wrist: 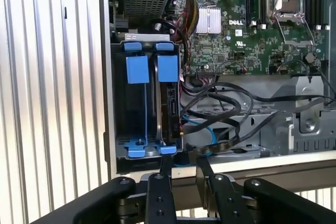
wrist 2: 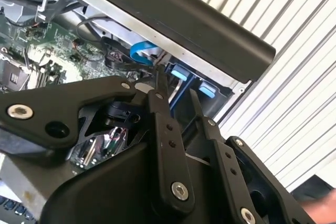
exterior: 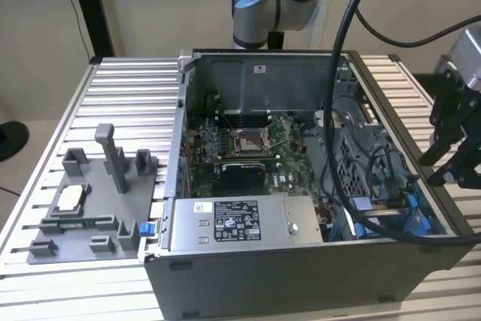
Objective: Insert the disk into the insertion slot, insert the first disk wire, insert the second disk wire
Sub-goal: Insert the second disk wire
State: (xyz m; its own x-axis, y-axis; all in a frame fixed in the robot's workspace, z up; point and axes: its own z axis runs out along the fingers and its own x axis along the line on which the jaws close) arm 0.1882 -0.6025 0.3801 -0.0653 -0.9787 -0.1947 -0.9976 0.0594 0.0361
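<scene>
Your gripper [exterior: 443,171] hung just outside the PC case [exterior: 301,264], off the wall on the exterior view's right, w/ nothing in it: the fingers [wrist: 164,184] stood a little apart, w/ an empty gap btwn them in both wrist views. You had the insertion slot [wrist: 148,37] just past the fingertips in the first wrist view, in the case corner beside the PSU [exterior: 240,223]. Two blue carriers [wrist: 137,69] sat in it side by side. The disk [wrist: 171,106] looked seated on edge under the carrier nearer the mobo [wrist: 252,40]. Some black cables [wrist: 231,106] & a light-blue cable [wrist: 202,129] ran toward the disk's end by the case wall; couldn't tell if they were plugged in. On the table [exterior: 113,88], the grey fixture tray [exterior: 83,219] sat beside the case, on the exterior view's left.
</scene>
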